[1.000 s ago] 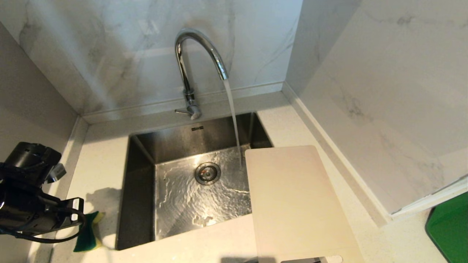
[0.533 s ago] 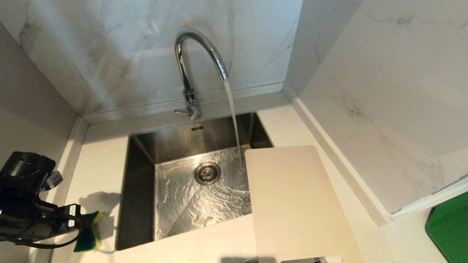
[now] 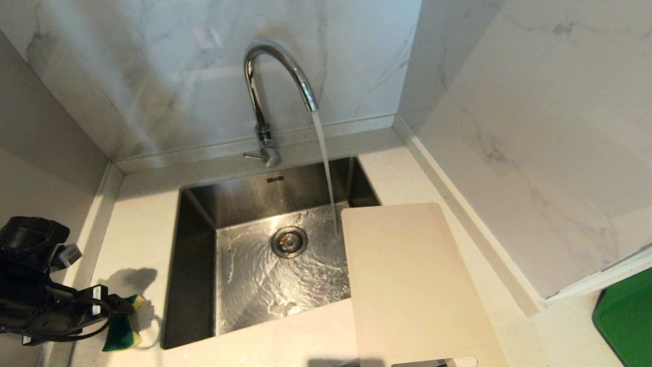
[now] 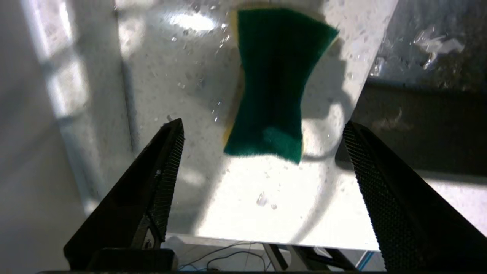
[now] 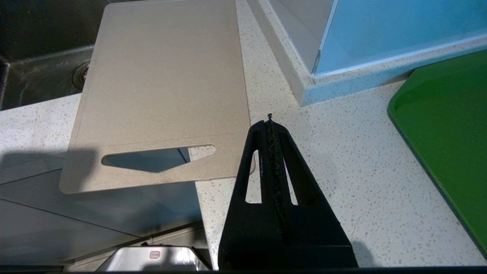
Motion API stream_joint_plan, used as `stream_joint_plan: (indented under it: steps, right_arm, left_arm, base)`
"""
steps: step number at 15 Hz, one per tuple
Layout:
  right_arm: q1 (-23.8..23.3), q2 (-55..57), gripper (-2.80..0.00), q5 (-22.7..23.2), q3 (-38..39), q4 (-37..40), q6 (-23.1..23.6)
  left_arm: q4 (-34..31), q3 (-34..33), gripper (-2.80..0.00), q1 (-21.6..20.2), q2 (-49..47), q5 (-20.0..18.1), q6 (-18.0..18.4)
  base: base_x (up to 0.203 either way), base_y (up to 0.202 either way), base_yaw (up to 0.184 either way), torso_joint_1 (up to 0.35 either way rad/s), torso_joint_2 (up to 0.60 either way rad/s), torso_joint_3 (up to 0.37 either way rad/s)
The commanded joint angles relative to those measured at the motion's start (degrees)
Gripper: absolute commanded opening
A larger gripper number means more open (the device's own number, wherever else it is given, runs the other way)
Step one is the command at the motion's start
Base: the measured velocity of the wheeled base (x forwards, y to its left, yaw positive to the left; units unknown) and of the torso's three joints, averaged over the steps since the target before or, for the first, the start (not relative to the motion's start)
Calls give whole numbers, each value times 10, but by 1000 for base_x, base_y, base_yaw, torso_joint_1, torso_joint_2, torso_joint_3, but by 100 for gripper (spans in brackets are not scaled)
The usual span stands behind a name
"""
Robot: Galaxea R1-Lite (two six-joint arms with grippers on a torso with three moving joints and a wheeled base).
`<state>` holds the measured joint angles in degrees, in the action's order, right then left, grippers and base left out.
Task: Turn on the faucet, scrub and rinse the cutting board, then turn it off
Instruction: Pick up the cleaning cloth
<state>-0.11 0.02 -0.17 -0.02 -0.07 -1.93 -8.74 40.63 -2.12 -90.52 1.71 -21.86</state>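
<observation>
Water runs from the chrome faucet (image 3: pixel 275 76) into the sink (image 3: pixel 193 285). The cream cutting board (image 3: pixel 412 285) lies dry on the counter to the sink's right, one corner over the basin. Its slotted end (image 5: pixel 158 158) overhangs the counter's front edge. A green and yellow sponge (image 3: pixel 122 331) lies flat on the counter left of the sink. My left gripper (image 4: pixel 263 122) hovers just above it, open wide, with the sponge (image 4: pixel 272 83) ahead of its fingertips and untouched. My right gripper (image 5: pixel 269 121) is shut on nothing, beside the board's near right corner.
A green tray (image 5: pixel 445 125) sits on the counter at the far right. Marble walls close in behind and to the right, and a wall stands close on the left arm's side. Water droplets spot the counter (image 4: pixel 266 198) around the sponge.
The left arm has sunk lower over the counter toward the sponge. The sponge, the board and the running water are as before. The right arm has not moved.
</observation>
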Motion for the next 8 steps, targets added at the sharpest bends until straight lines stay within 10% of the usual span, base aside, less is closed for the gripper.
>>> stream_joint_plan:
  steps: [1,8]
  right_arm:
    - [-1,0,-280,0,0,0,0]
    - [0,0,-280,0,0,0,0]
  left_arm:
    - [35,-12,0,-3,-32,0,-1]
    - [82,-7,0,-9,-75,-3,-2]
  base:
    - [0,0,0,0,0,0]
    - [0,0,0,0,0,0]
